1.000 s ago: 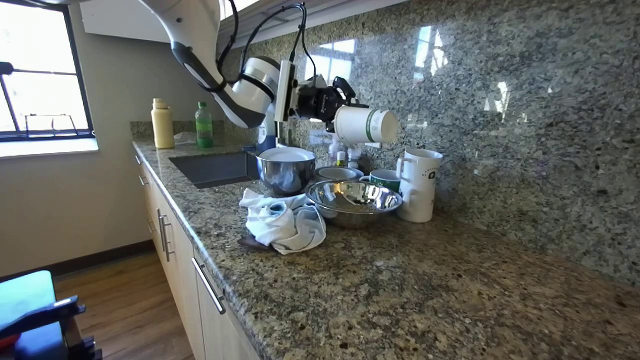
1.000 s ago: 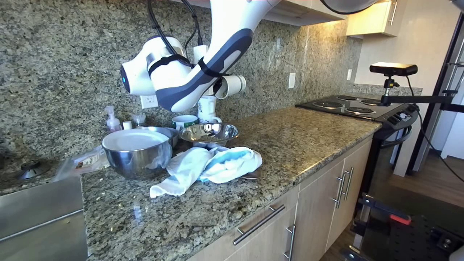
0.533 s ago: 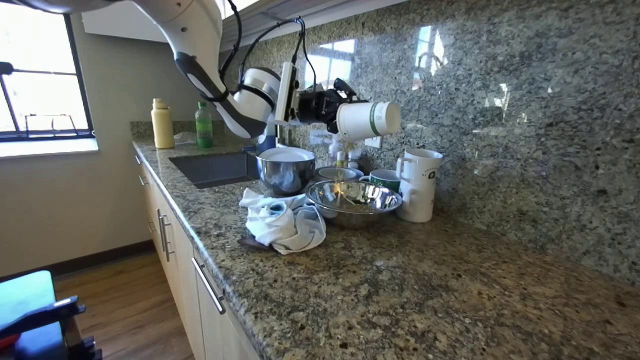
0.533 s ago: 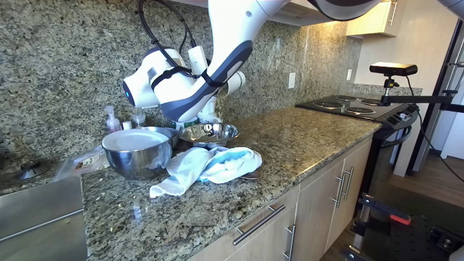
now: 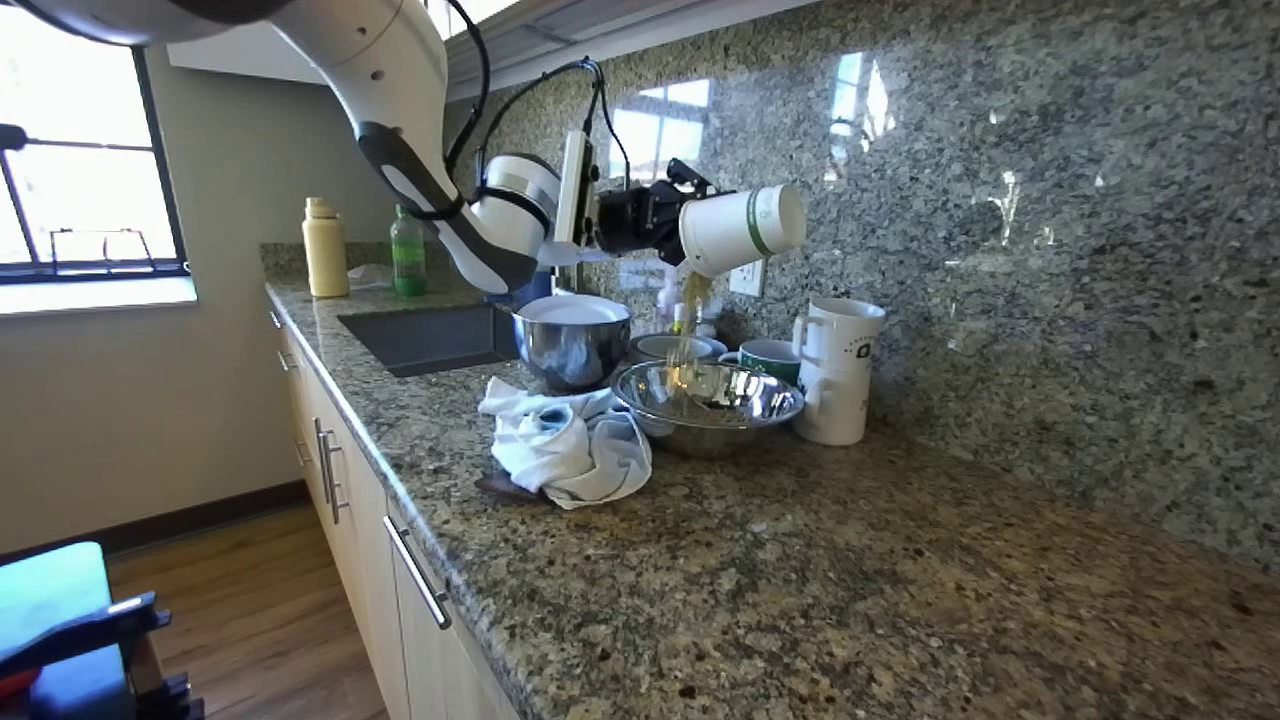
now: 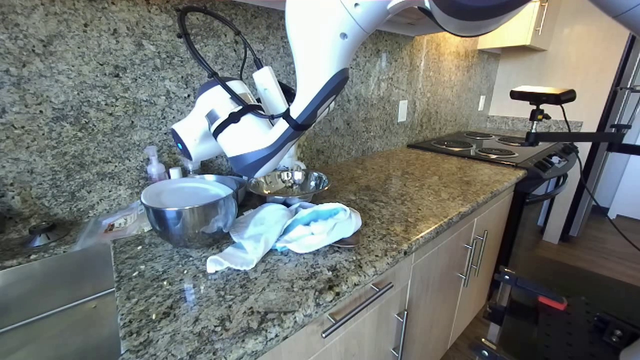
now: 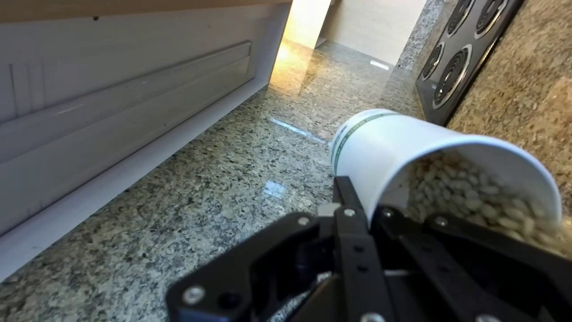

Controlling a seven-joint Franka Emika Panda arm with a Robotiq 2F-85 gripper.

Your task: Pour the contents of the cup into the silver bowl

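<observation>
A speckled brown-and-grey granite counter [image 5: 850, 580] runs along a polished stone backsplash [image 5: 1040, 300], above pale wooden cabinets [image 6: 437, 280]. A grey rectangular sink [image 5: 430, 340] is sunk into it, a bright, dark-framed window [image 5: 75, 195] stands beyond, and in an exterior view a black coil-burner stove [image 6: 475, 144] sits at the counter's end. A crumpled white cloth [image 5: 580, 445] lies just in front of the wide, shiny, flared silver bowl [image 5: 705, 437]; between that bowl and the backsplash are a green-and-white mug [image 5: 772, 358] and, close by, a tall stack of white mugs [image 5: 838, 385]. A deep, round steel pot [image 5: 573, 352] (its top all white) stands near the cloth, on the sink side. The black two-finger gripper [image 7: 365, 197] pinches the smooth white, green-banded cup [image 7: 389, 147] near its rim; the cup is tipped above the silver bowl, base higher than mouth. Pale oval kernels [image 7: 464, 192] show inside it, and a blurred stream of them falls toward the bowl. In an exterior view the white robot arm [image 6: 320, 55] blocks nearly all of the cup.
</observation>
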